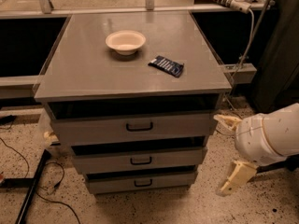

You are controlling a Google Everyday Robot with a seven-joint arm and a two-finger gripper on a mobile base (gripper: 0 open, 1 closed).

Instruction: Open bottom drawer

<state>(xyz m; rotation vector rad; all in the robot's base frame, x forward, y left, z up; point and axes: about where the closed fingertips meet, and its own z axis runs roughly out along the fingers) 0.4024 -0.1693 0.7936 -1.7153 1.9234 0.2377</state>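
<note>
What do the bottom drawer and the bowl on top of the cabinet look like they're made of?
Bottom drawer: likely painted metal, with a flat matte grey front and a black loop handle. Bowl: cream, smooth, maybe plastic or ceramic; can't tell. The end effector, open, hangs right of the drawers.

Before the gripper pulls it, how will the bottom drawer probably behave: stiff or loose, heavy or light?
The bottom drawer looks like rigid grey metal, so it should slide straight, not flex. Its small loop handle offers little grip, so a hold may slip. Its contents are hidden, so weight is uncertain. The gripper hangs open right of the cabinet.
</note>
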